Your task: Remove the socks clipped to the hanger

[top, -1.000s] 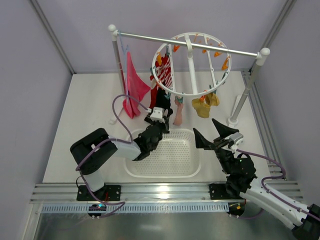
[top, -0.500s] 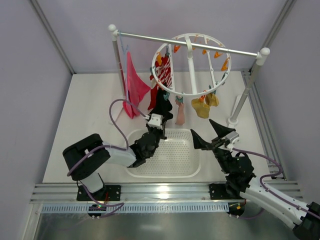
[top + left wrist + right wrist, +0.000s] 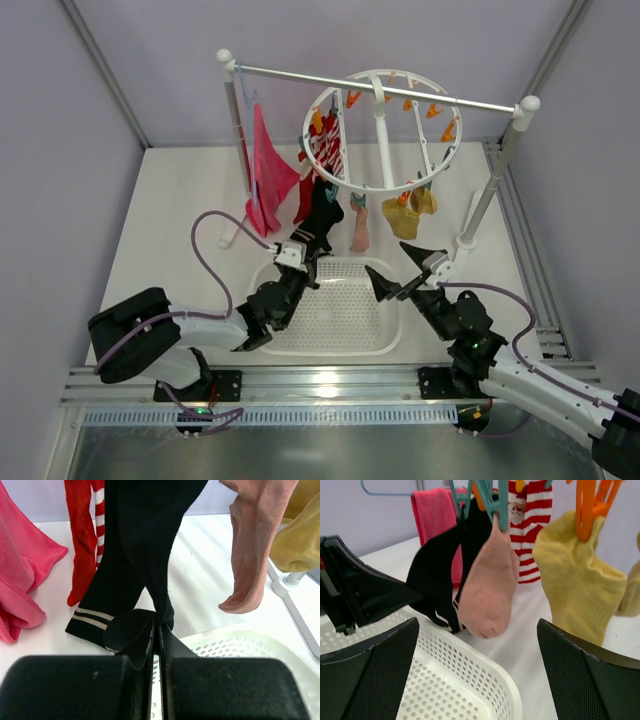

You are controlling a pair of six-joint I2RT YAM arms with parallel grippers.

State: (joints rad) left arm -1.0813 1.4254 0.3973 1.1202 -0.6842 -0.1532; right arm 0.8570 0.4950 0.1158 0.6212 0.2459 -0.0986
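1. The left wrist view shows the left gripper [image 3: 156, 635] with its jaws pressed together on the lower end of a black fabric sock [image 3: 150, 545], which hangs down to them from above
2. That view also shows a second black sock with white cuff stripes [image 3: 100, 595] just left of the jaws; from the top view the two merge into one dark shape
3. Only the top view shows the white round plastic hanger with spokes [image 3: 384, 140], up beyond both pairs of jaws, hooked on a white-posted rack with a metal rail [image 3: 290, 74]
4. The right wrist view shows a teal clip [image 3: 501, 505] gripping the pale pink sock [image 3: 487, 590], straight ahead between the widely spread, empty jaws of the right gripper [image 3: 384, 256]
5. Counted: two black socks, one pale pink, two mustard yellow socks [image 3: 580, 595], one red-and-white striped sock [image 3: 530, 535] that I can make out, one magenta-pink cloth [image 3: 20, 580], and one white perforated basket [image 3: 445, 680] beneath both pairs of jaws
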